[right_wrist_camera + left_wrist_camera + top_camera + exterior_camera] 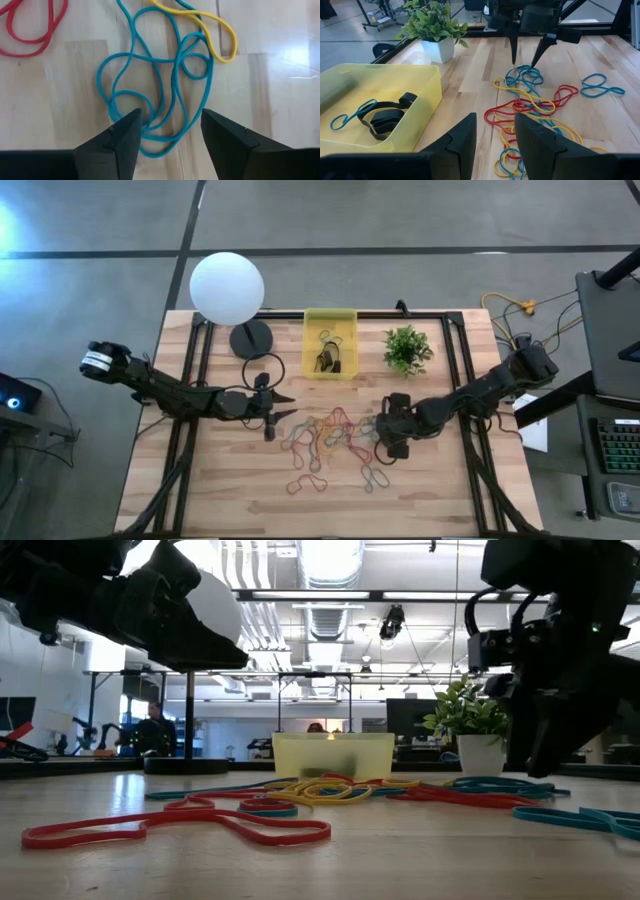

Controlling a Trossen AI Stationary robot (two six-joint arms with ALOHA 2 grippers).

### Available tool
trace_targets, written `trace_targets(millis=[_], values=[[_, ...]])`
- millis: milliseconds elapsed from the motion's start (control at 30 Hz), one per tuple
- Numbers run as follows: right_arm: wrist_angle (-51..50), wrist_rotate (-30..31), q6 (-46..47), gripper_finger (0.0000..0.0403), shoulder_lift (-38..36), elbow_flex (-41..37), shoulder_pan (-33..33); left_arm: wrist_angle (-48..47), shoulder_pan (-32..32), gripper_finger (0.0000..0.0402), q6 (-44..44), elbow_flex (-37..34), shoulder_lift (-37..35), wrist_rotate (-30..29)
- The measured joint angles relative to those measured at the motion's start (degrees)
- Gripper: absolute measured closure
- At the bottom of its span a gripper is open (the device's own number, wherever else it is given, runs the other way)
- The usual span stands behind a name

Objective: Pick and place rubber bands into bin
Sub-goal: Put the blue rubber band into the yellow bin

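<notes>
Many rubber bands [330, 442] in red, yellow and teal lie tangled flat on the wooden table, also in the low view [300, 798] and the left wrist view [535, 107]. The yellow bin [312, 340] stands behind them at the far edge, holding a teal band [350, 116] and black bands [382, 120]. My right gripper [170, 127] is open and points down at the pile's right end, its fingers on either side of strands of a teal band [155, 75]. My left gripper [278, 413] is open and empty, raised at the pile's left side. My right gripper comes from above, pointing down, with its open fingertips [514, 61] low over the looped teal band [150, 122], which lies flat on the table. Whether the fingertips touch the band or the wood, I cannot tell.
A white globe lamp [227, 288] on a black base [250, 338] stands left of the bin. A small potted green plant [407, 348] stands right of it. Black rails [455, 340] run along the tabletop. Bare wood [250, 500] lies toward the near edge.
</notes>
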Motion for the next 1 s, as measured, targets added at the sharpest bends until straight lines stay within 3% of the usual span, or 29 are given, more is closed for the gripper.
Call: trace_targets(millis=[367, 667, 1000], values=[[1.31, 0.13, 0.83, 0.0271, 1.23, -2.29, -0.26, 0.04, 0.01, 0.0283, 0.0, -0.07, -0.01, 0.0], [0.66, 0.24, -2.03, 0.0386, 1.14, -2.45, -0.31, 0.08, 0.0, 0.0283, 0.0, -0.07, -0.01, 0.0], [-0.52, 0.49, -1.91, 0.0395, -3.49, -2.04, -0.31, 0.08, 0.0, 0.0283, 0.0, -0.07, 0.01, 0.0]])
